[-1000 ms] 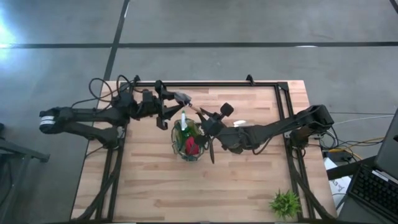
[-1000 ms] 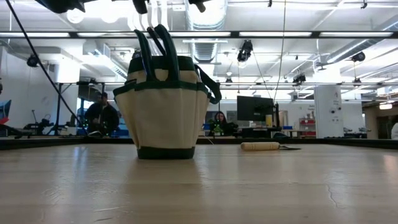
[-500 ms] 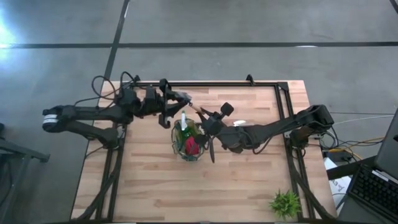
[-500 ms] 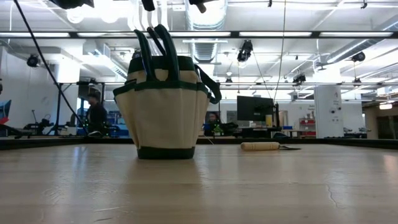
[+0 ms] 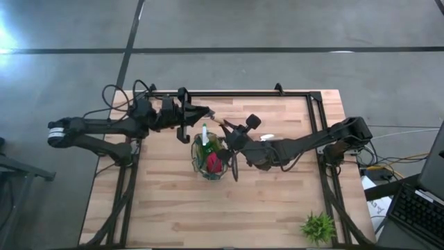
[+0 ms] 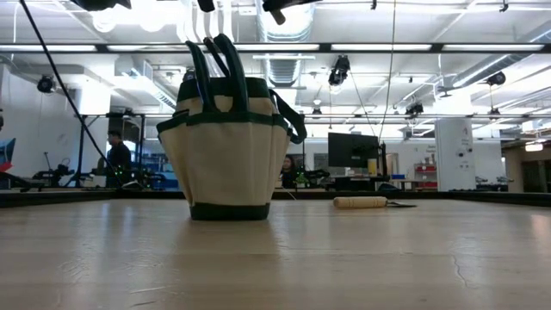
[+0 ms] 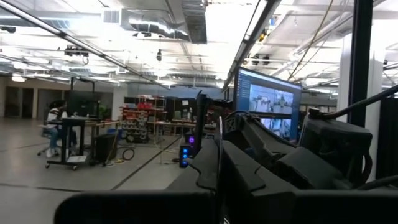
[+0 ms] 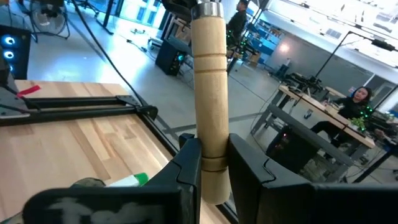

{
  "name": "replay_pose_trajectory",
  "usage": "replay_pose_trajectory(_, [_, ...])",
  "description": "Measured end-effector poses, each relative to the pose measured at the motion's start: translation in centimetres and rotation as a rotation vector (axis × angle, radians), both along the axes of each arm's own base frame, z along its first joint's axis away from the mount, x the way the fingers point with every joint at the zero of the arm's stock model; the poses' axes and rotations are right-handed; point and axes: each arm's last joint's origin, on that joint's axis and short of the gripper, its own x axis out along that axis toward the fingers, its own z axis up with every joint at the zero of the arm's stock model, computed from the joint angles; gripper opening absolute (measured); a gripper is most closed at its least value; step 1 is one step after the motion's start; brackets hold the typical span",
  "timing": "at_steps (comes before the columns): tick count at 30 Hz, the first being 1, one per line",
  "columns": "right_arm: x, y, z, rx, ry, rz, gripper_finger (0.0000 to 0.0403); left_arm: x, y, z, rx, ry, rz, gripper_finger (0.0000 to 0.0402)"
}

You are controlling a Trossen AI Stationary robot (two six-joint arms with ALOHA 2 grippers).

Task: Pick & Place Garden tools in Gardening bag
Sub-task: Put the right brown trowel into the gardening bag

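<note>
The gardening bag [image 5: 211, 158] [image 6: 228, 146] stands upright on its base mid-table. A green-and-white trowel [image 5: 205, 133] and a red piece [image 5: 214, 164] stick out of it, and the bag's dark strap [image 5: 236, 167] shows at its right rim. Above the bag's far side, the wooden-handled trowel [image 5: 218, 122] hangs in the air between both arms. My right gripper [image 5: 232, 135] [image 8: 211, 155] is shut on its handle. My left gripper [image 5: 200, 112] is shut on its grey blade end. My left gripper comes level from the table's left and holds the trowel's grey blade end [image 5: 207, 111] between its shut fingers; how they lie on it is too small to tell. My right gripper pinches the wooden handle near its free end [image 8: 211, 127] between its two fingers, which lie along it. The trowel is clear of the table and the bag.
Another wooden-handled tool [image 6: 362, 202] [image 5: 268, 137] lies on the table right of the bag. A small green plant [image 5: 318, 226] stands at the near right corner. A black frame rail [image 5: 229, 93] runs along the table's far edge. A laptop [image 5: 420, 208] sits beyond the right edge.
My left gripper has stayed at the trowel's blade end, and has shut on it from about half open. My right gripper has kept its hold on the handle, and the trowel has stayed in place above the bag.
</note>
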Motion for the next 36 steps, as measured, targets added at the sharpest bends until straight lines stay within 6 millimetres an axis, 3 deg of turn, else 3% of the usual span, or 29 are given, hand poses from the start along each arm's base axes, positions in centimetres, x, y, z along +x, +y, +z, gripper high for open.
replay_pose_trajectory(4, [0.0, 0.0, 0.0, 0.006, -0.012, -0.007, 0.0058, -0.1, 0.0, 0.0, 0.01, 0.002, 0.005, 0.0007])
replay_pose_trajectory(12, [-0.9, 0.7, 1.6, -0.003, -0.059, -0.099, 0.0195, 0.0, 0.3, -0.3, 0.042, 0.053, 0.056, 0.0004])
replay_pose_trajectory(18, [-1.7, 1.4, 1.6, -0.091, 0.008, -0.288, 0.0254, -0.8, 0.6, -0.6, 0.022, 0.174, 0.072, 0.0004])
replay_pose_trajectory(22, [-2.2, 1.6, 1.5, -0.118, 0.014, -0.418, 0.0264, -2.6, 0.2, -0.2, 0.005, 0.294, 0.059, 0.0004])
replay_pose_trajectory(29, [-3.4, 1.3, 2.2, -0.065, -0.07, -0.401, 0.0253, -7.2, -0.7, 0.3, -0.048, 0.4, 0.027, 0.0004])
replay_pose_trajectory(32, [-4.4, 0.9, 3.0, -0.022, -0.141, -0.401, 0.0247, -8.5, -1.0, -0.3, -0.06, 0.44, 0.022, 0.0004])
replay_pose_trajectory(36, [-6.2, 0.4, 3.6, 0.038, -0.2, -0.337, 0.0241, -8.7, -1.3, -2.2, -0.049, 0.497, -0.073, 0.0004])
